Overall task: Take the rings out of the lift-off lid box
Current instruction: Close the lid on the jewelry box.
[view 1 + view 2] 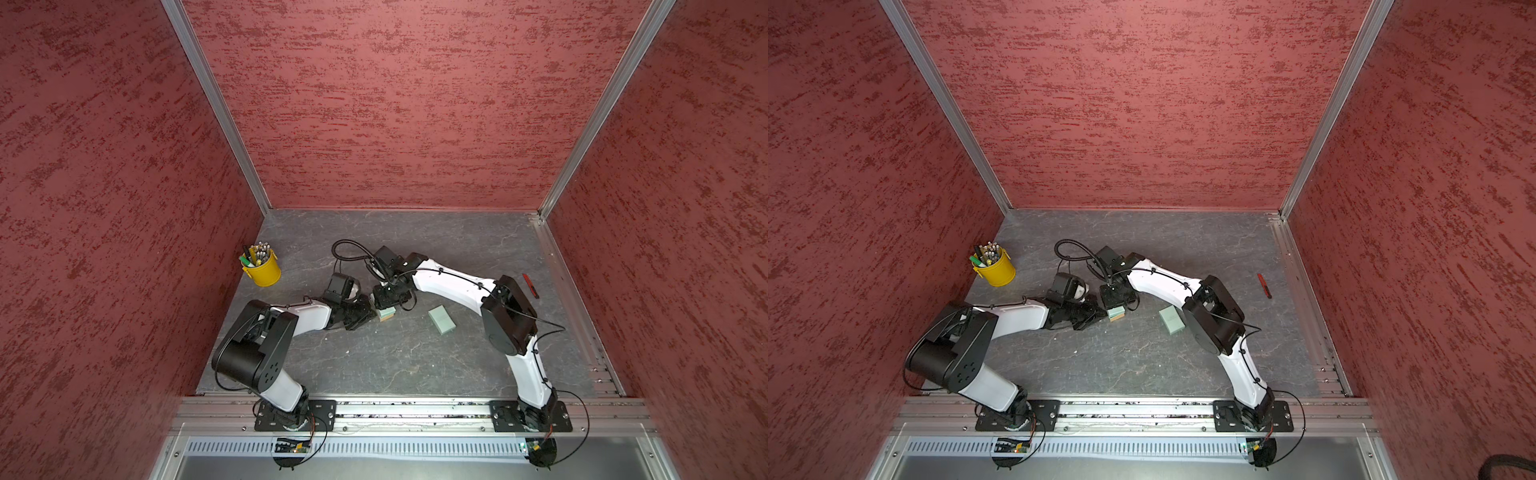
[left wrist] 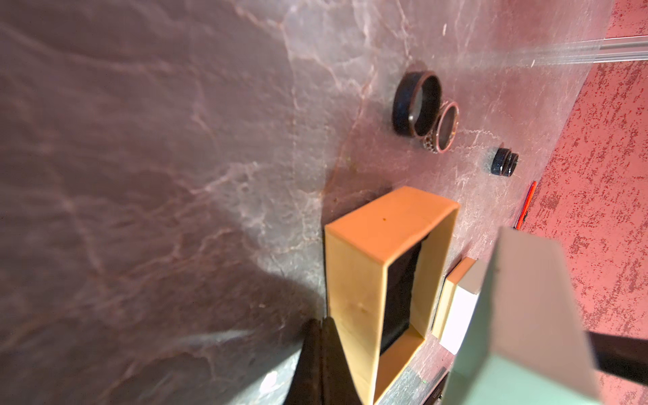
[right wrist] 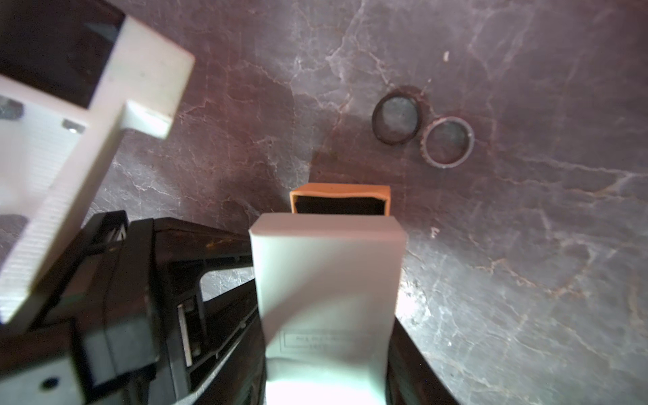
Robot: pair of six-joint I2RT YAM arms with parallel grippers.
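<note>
The job looks still under way. A second box, closed with a mint-green lid [image 1: 441,319], lies by itself on the tabletop [image 1: 374,365], well apart from the open box [image 3: 326,280], which sits between the two arms. The right end effector [image 1: 390,298] is clamped across the open box's mint-green lid. The left end effector [image 2: 322,357] has its fingers pressed together right against a corner of that box's tan base; I cannot tell whether it pinches the base's wall. The rings are out on the tabletop just beyond the box's base: a wide black ring [image 2: 417,103] touching a paler ring [image 2: 443,128], and near them a small dark stack [image 2: 505,162] that looks like one or two more. The base's inside shows only a dark lining, but part of it is hidden — so any rings in it are probably still to be taken out.
</note>
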